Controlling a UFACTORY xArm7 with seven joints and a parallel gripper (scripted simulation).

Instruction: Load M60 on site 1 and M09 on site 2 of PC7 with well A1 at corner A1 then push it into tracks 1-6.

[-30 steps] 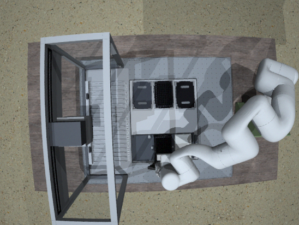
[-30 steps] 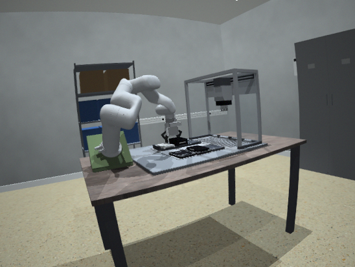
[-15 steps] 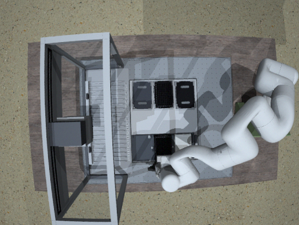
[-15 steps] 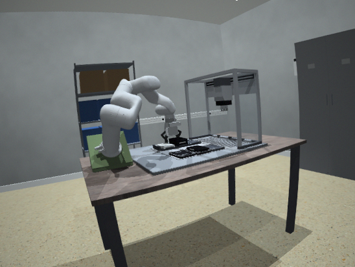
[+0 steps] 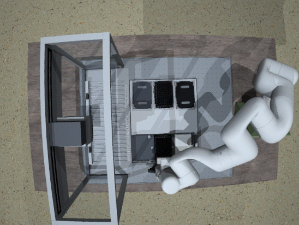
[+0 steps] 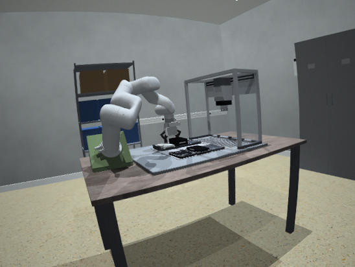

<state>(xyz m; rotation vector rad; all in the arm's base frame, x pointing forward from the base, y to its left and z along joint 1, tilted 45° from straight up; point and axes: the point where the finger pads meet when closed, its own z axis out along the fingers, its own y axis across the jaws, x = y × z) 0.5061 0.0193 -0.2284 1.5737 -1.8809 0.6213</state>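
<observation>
We read the loading as done and the push as the step now in hand. PC7 (image 5: 142,149) lies on the apron in front of the low-numbered end of the loading rails (image 5: 120,123). The pale M60 (image 5: 181,142) is on the site nearest the arm, the black M09 (image 5: 163,146) is on the middle site, and the far site shows bare grey. In the other row M06 (image 5: 163,94) sits in the middle nest, with dark vacant nests on either side of it. The gripper (image 6: 170,139) hangs just beside the deep-well block at the carrier's outer long edge, fingers spread wide and pinching nothing. From above the wrist hides most of it. We cannot tell from either view whether both plates lie flat inside their locators, or which corner well A1 faces, because they are too small to judge. The next move, as we judge it, calls for getting behind the handle end and squaring the carrier to the tracks. Then comes a steady shove toward the instrument until the lamp lights, without riding up over the rails.
</observation>
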